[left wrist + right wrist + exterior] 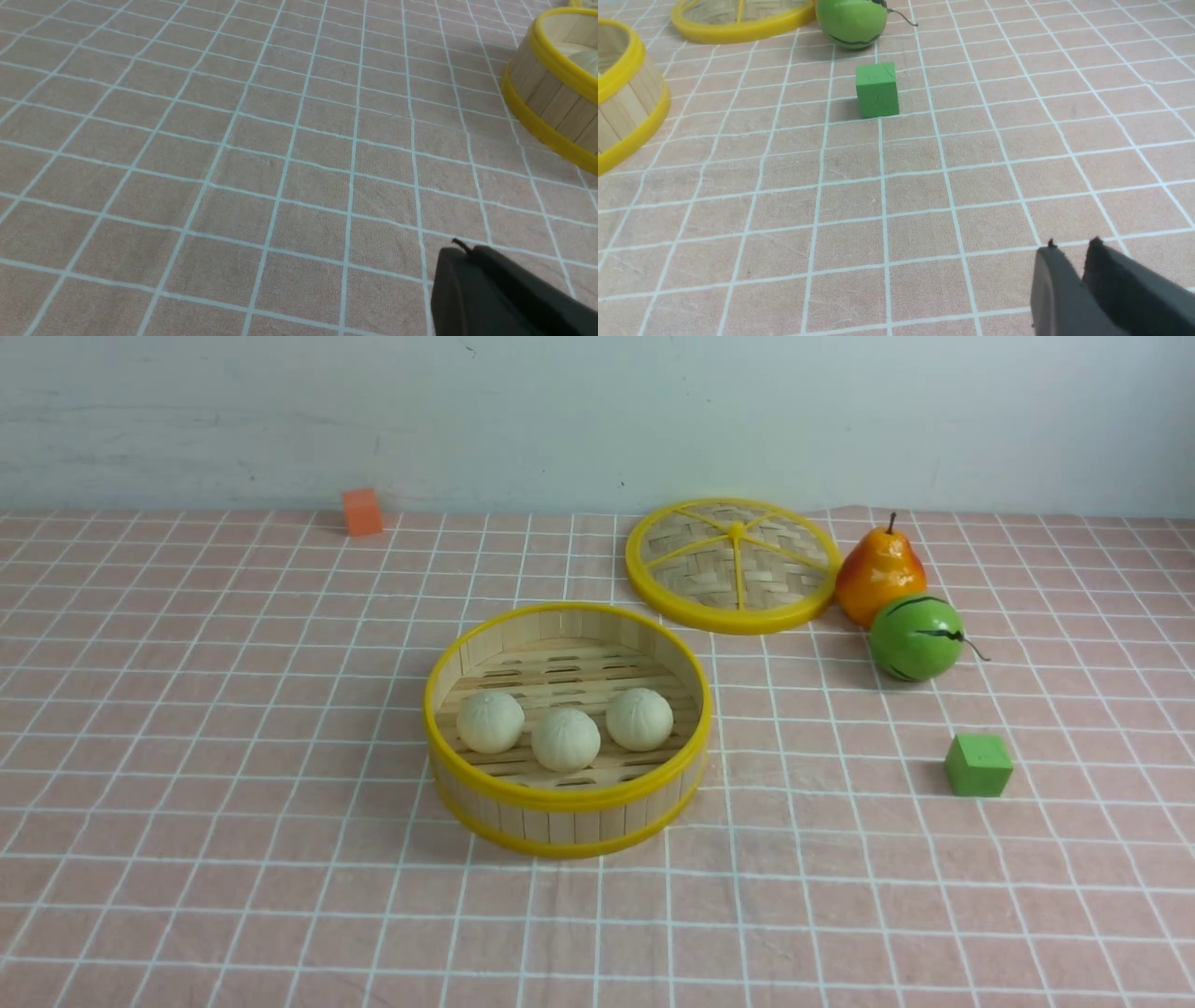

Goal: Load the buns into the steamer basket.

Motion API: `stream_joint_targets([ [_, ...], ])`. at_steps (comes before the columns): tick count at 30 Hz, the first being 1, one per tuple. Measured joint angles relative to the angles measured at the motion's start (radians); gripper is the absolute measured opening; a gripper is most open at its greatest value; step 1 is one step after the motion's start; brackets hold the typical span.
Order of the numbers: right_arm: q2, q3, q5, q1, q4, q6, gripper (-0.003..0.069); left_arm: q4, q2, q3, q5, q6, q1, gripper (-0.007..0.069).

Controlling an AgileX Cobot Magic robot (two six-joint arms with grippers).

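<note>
Three cream-white buns point(490, 721) point(566, 739) point(639, 719) lie side by side on the slatted floor of the steamer basket point(569, 795) at the middle of the table. Neither arm shows in the front view. In the left wrist view my left gripper point(467, 251) hangs over bare cloth, its black fingers pressed together and empty, with the steamer basket point(551, 88) off to one side. In the right wrist view my right gripper point(1073, 247) has its fingertips a narrow gap apart with nothing between them, well away from the steamer basket point(626, 107).
The flat woven lid point(733, 565) lies behind the basket to the right. Beside it stand a pear point(878, 574) and a green striped fruit point(915, 637). A green cube point(977, 765) sits at the right, an orange cube point(362, 511) by the back wall.
</note>
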Motion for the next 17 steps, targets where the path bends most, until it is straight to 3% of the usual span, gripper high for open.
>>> stream_joint_targets([
  [17,0.000,0.000,0.000,0.000,0.000,-0.001,0.0116,-0.002,0.000,0.000,0.000,0.000,0.000,-0.0013],
])
